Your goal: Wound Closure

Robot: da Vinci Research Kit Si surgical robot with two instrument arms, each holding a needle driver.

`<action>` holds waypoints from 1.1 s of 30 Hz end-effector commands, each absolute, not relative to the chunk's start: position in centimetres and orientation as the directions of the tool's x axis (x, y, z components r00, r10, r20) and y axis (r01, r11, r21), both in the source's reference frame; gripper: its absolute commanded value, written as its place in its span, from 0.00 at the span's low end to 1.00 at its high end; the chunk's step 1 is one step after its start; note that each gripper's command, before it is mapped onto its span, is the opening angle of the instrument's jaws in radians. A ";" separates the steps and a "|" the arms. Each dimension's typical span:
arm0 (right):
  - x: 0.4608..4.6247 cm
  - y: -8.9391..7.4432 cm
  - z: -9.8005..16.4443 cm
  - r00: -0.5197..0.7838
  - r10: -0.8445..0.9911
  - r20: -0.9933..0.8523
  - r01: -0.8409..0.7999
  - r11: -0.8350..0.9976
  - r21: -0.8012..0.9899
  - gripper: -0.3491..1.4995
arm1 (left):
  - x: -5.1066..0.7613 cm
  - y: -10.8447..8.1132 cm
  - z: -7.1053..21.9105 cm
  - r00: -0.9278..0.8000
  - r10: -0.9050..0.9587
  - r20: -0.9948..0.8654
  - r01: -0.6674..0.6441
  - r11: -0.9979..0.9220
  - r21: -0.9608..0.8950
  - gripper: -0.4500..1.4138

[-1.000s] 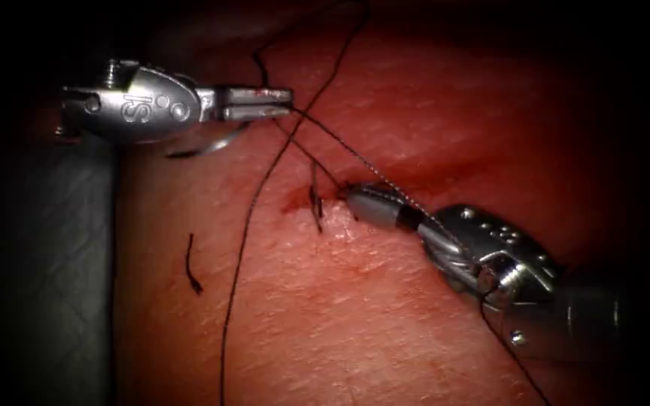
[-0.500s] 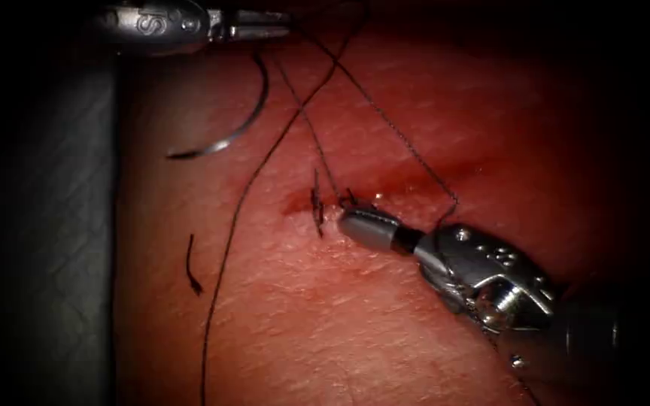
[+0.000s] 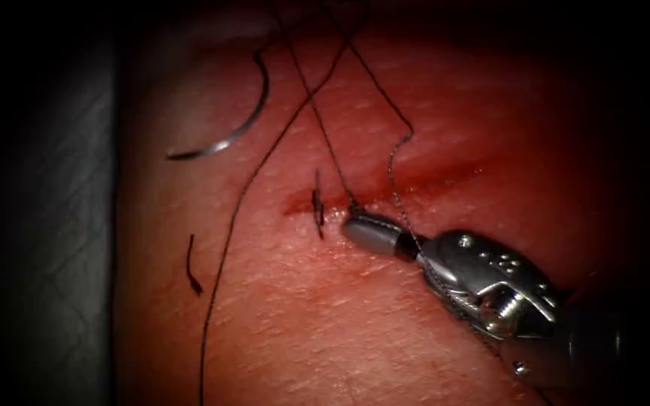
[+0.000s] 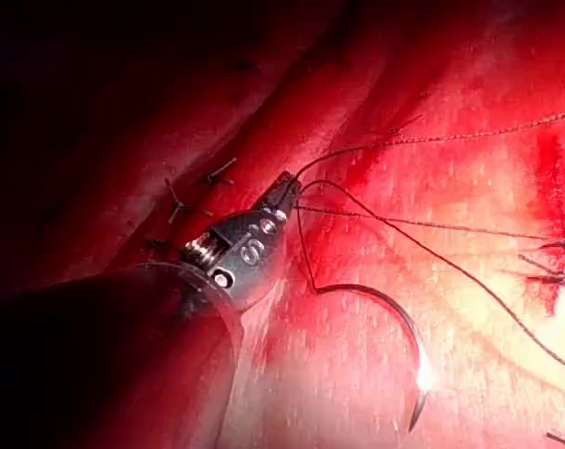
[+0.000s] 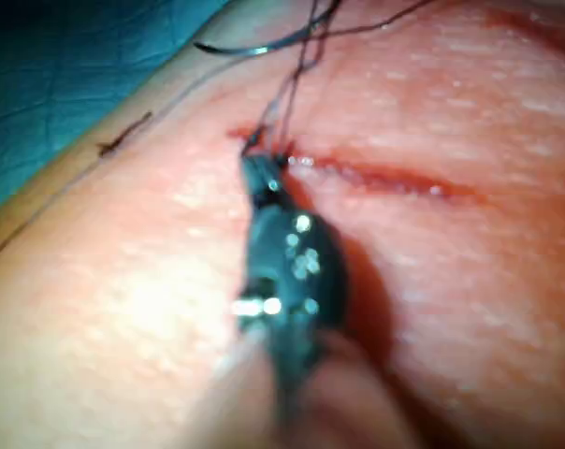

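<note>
Needle (image 3: 227,131) lies loose on tissue (image 3: 325,323), left of the cut (image 3: 385,188) — not in it. L tool (image 4: 284,192) jaws clamped on thread (image 3: 235,218). R tool (image 3: 351,222) jaws closed at the cut's left end — gripping thread there.

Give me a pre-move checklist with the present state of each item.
1. Left tool holds the thread: ok, jaws shut on it at their tip.
2. Right tool holds the thread at the cut: ok, its shut tip sits on the strand at the cut's left end.
3. Needle free of both tools: ok, it hangs on the thread, left of the cut.
4. Needle out of the tissue: ok, its whole curve shows over the surface.
5. Strands free of tangles: cannot tell, several cross above the cut.
6. Cut end out of the way: ok, it lies well left of the cut.
</note>
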State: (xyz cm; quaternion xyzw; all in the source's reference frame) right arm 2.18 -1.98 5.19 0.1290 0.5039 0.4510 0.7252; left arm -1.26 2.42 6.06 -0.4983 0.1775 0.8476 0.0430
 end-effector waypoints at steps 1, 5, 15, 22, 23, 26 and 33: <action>2.24 -2.1 5.2 0.092 0.780 -0.619 -0.520 0.568 0.638 0.00 | -1.30 2.5 6.2 -0.507 -0.109 -0.855 -0.253 -0.930 0.268 0.00; 2.25 -2.2 5.2 0.093 0.774 -0.627 -0.514 0.576 0.635 0.00 | -1.27 2.6 6.3 -0.530 -0.121 -0.839 -0.256 -0.921 0.294 0.00; 2.27 -2.3 5.3 0.099 0.761 -0.641 -0.506 0.594 0.626 0.00 | -1.15 3.0 6.5 -0.576 -0.121 -0.808 -0.285 -0.897 0.337 0.00; 2.25 -2.4 5.3 0.115 0.756 -0.644 -0.497 0.606 0.622 0.00 | -1.11 3.1 6.6 -0.590 -0.121 -0.798 -0.293 -0.889 0.352 0.00; 2.25 -2.5 5.3 0.129 0.758 -0.640 -0.496 0.608 0.620 0.00 | -1.11 3.1 6.6 -0.592 -0.121 -0.797 -0.293 -0.889 0.353 0.00; 2.25 -2.5 5.3 0.135 0.757 -0.640 -0.494 0.611 0.618 0.00 | -1.11 3.1 6.6 -0.596 -0.122 -0.794 -0.293 -0.887 0.357 0.00; 2.26 -2.5 5.3 0.143 0.758 -0.636 -0.493 0.612 0.618 0.00 | -1.10 3.0 6.7 -0.602 -0.123 -0.789 -0.294 -0.885 0.361 0.00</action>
